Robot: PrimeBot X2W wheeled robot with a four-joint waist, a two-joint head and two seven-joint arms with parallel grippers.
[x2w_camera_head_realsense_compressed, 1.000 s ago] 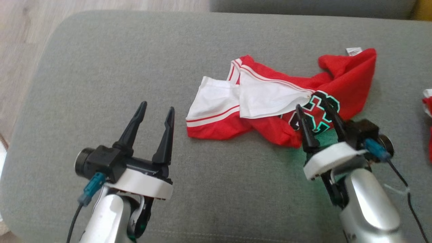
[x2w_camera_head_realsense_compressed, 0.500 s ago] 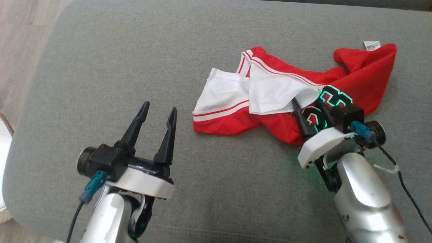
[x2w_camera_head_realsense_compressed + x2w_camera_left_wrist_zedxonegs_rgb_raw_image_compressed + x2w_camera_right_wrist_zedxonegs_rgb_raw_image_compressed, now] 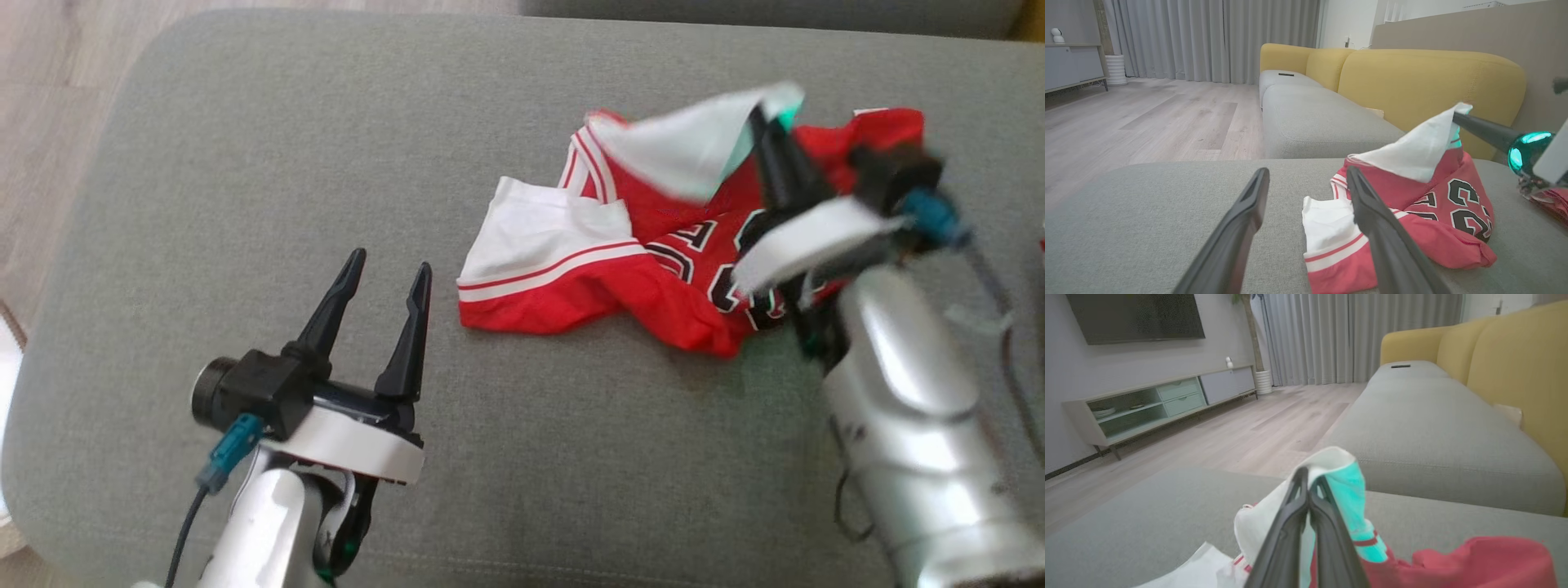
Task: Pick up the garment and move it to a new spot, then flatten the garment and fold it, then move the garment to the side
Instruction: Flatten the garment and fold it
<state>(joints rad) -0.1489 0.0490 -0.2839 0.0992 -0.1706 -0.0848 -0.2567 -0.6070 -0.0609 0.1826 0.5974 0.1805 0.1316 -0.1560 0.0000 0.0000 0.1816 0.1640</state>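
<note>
A red and white jersey [image 3: 645,269] with black numbers lies crumpled on the grey cushion [image 3: 326,163]. My right gripper [image 3: 767,122] is shut on a white flap of the jersey [image 3: 1331,473] and holds it lifted above the rest of the cloth, its fingers [image 3: 1306,506] pressed together. From the left wrist view the lifted white flap [image 3: 1421,147] hangs from the right fingers over the red body [image 3: 1453,204]. My left gripper [image 3: 388,278] stands open above bare cushion, left of the jersey's white hem [image 3: 531,245], with nothing between its fingers [image 3: 1372,212].
The cushion's front edge runs along the bottom and its rounded left edge drops to a wooden floor [image 3: 49,122]. A yellow sofa back [image 3: 1429,77] rises behind the seat. A bit of another red cloth [image 3: 1551,200] lies at the far right.
My right gripper has shut on the jersey's white flap and lifted it up and away, uncovering the black numbers. The head camera shifted a little. The left gripper stayed put.
</note>
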